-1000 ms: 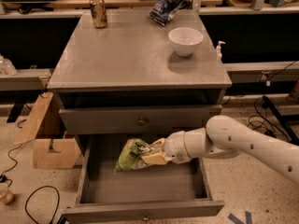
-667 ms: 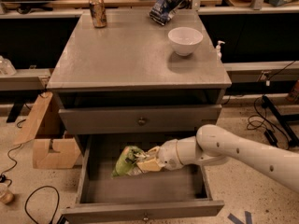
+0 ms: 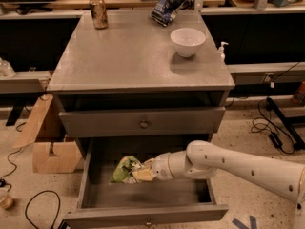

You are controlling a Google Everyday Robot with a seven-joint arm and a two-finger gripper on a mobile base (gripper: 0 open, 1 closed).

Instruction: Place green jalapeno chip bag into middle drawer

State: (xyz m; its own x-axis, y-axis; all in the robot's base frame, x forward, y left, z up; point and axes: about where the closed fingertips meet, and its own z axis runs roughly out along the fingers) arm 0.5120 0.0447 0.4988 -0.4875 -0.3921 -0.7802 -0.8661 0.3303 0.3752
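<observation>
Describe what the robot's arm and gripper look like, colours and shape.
The arm is smooth, white and tubular, with rounded joints and small dark dots. The gripper, at the green jalapeno chip bag in the middle drawer, has pale tan jaws.

Inside the open middle drawer (image 3: 190, 213), the gripper (image 3: 143, 172), clamped on the green chip bag (image 3: 122, 170), has moved it further left and lower.

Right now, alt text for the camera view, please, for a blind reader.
The gripper holds the green jalapeno chip bag inside the open middle drawer. A white bowl, a can and a dark chip bag sit on the cabinet top.
</observation>
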